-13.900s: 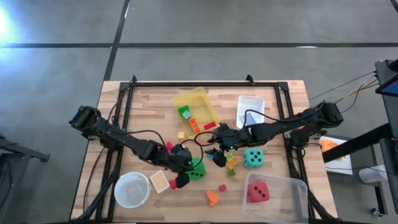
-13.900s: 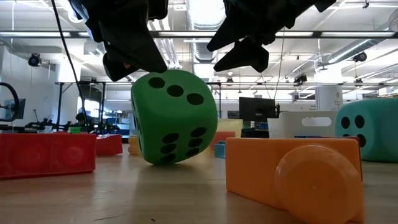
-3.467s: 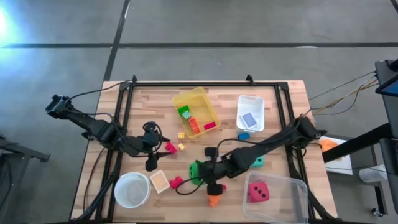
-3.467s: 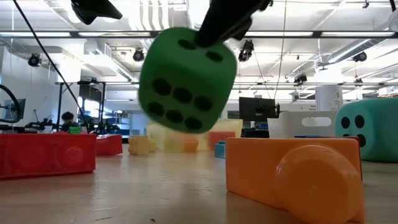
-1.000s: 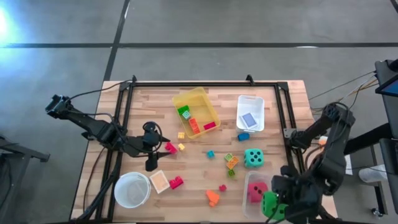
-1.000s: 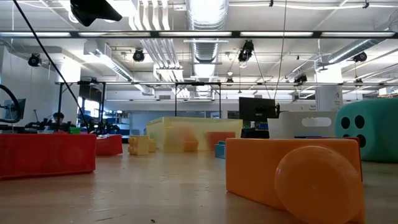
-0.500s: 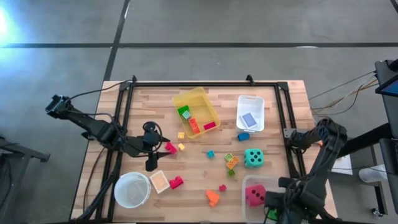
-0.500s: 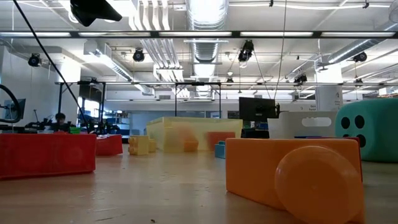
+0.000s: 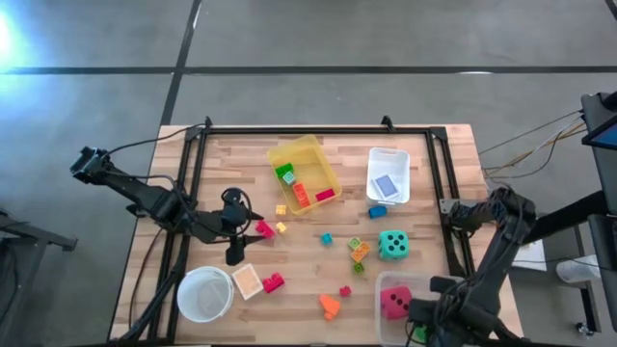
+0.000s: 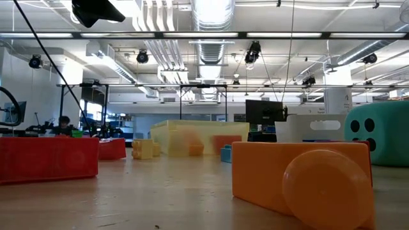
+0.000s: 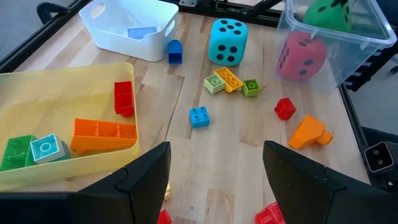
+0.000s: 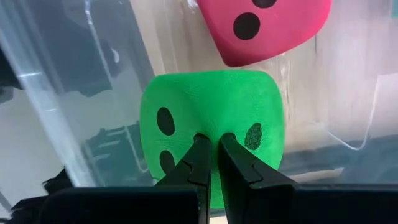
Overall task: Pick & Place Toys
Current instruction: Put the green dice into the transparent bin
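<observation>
Landmark for all positions: the clear bin (image 9: 453, 289) at the table's near right corner.

Clear bin: holds the pink-red die (image 12: 264, 28) on its floor, with the green die (image 12: 211, 127) held higher beside it, toward the bin's near wall.

Right arm: folded over the bin from the table's right edge, wrist pointing down into it. The right gripper (image 12: 210, 158) has its fingers pressed almost together, pinching a fold of the green die's soft face; the die bulges on both sides of the tips. The die lies directly beyond the fingertips, inside the bin walls. It hangs clear of the floor, its top above the rim. Judged step: releasing the green die. This turns only on the die hanging at rim height and beside, not on top of, the pink-red die, so spreading the fingers should suffice.

Teal die (image 9: 391, 244): on the table just beyond the bin's far wall, nearer the right arm than the left.

Left arm: well away from the bin, across the table; the left gripper (image 11: 214, 171) hovers with fingers spread, holding nothing, aimed toward the bin over the loose blocks.

Small blocks: an orange block (image 9: 330, 306), a red block (image 9: 344, 290) and a blue block (image 9: 327, 238) lie between the bin and the left gripper.
</observation>
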### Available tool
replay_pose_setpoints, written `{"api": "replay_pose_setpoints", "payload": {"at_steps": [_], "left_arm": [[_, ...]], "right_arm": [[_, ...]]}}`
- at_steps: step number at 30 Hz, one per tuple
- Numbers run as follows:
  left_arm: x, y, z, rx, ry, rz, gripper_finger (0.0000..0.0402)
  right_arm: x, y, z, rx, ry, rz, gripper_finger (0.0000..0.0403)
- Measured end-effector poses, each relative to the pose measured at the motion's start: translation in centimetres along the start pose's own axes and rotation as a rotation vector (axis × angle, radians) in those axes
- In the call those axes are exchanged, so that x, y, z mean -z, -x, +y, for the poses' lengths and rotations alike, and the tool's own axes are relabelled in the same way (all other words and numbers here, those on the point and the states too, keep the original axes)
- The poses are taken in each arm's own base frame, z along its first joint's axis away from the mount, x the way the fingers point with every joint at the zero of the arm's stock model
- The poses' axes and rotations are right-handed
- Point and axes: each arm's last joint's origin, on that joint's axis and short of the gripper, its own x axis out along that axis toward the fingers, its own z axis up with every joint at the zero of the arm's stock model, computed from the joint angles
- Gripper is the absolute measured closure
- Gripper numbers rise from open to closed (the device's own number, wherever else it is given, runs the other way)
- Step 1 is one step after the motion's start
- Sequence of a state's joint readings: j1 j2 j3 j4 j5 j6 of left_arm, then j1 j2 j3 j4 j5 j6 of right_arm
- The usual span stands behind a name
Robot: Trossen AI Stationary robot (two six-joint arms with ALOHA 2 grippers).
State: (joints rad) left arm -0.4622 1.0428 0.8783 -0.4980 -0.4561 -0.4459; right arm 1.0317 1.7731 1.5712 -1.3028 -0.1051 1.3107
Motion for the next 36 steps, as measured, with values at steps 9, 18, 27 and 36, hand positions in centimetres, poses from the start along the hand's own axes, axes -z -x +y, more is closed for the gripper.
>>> {"api": "replay_pose_setpoints", "payload": {"at_steps": [9,18,27,36], "left_arm": [[0.0,0.0,0.0,0.0,0.0,0.0,0.0144],[-0.1,0.0,0.0,0.002,0.003,-0.006,0.0144],[-0.1,0.0,0.0,0.002,0.002,-0.006,0.0144],[-0.1,0.0,0.0,0.002,0.002,-0.006,0.0144]], "right_arm": [[-0.4,-1.6,0.3,0.054,0.02,-0.013,0.0395],[-0.5,-3.4,0.1,0.108,0.023,0.004,0.0395],[-0.6,-4.4,-0.3,0.111,0.021,0.004,0.0395],[-0.6,-4.4,-0.1,0.099,0.024,0.001,0.0395]]}}
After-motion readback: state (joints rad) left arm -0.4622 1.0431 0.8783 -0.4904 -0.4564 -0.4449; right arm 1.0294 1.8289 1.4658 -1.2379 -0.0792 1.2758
